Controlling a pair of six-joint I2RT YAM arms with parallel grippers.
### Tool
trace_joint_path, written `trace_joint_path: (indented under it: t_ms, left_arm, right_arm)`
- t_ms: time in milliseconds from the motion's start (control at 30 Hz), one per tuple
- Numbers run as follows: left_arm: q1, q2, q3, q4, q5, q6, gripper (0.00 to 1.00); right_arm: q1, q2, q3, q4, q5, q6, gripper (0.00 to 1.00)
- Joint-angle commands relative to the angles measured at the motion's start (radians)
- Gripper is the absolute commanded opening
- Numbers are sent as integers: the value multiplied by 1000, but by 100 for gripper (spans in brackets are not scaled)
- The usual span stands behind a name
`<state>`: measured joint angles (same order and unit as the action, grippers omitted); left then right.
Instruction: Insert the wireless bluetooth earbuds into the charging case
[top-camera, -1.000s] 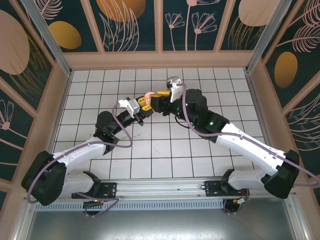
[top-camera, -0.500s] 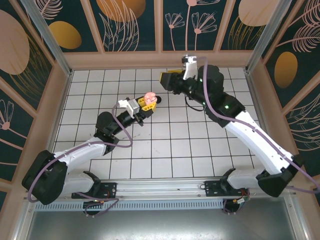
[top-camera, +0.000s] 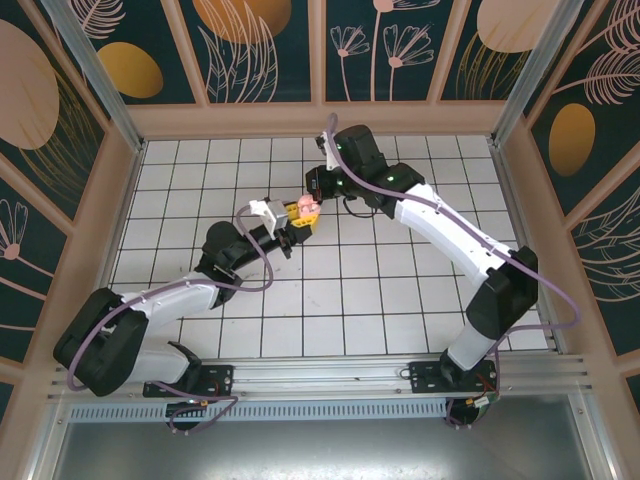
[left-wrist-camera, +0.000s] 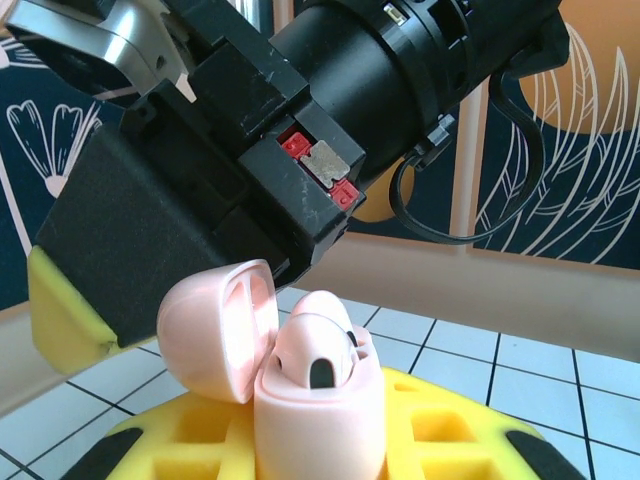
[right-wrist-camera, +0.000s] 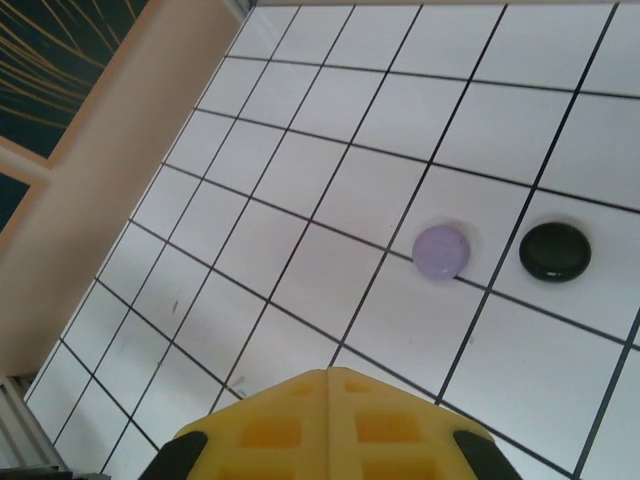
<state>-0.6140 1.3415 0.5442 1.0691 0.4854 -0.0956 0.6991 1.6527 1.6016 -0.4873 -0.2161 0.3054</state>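
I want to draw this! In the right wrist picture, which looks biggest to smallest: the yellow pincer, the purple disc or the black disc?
1. Biggest: right pincer, but it is nearest the camera.
2. The black disc comes next, then the purple disc.

- The surface (top-camera: 330, 290) is white, ruled by thin black lines into a grid of square tiles, and it is brightly, evenly lit.
- A pale wooden ledge (top-camera: 320, 118) borders it at the back and along both sides.
- The back wall (top-camera: 270, 50) is made of dark teal panels parted by wooden strips. The panels bear orange ovals and pale line-drawn flowers and leaves.
- The left wall (top-camera: 50, 120) and the right wall (top-camera: 590, 130) carry the same pattern.
- 2 aluminium posts (top-camera: 92, 70) slant up from the back corners.
- An aluminium rail (top-camera: 320, 375) runs along the near edge, with a grey metal sheet (top-camera: 320, 450) below it.
- In the right wrist view, faint dark scuffs (right-wrist-camera: 175, 300) mark tiles near the wooden border.
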Motion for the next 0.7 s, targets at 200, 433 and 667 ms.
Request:
trace_joint_path:
  t_ms: [200,433,667]
  left_arm:
    - [-3,43,62,-25,-9,-40,0]
    - [-4,116,107,-62,-40,-147,0]
    - [-4,301,214,-238,-64,-468,0]
  right_arm:
    - [42,-133,-109,-50,-85,-10,1]
    - [-78,-267,-233,-27,175,178,10]
    - [-291,-373,-482,139,129,279,28]
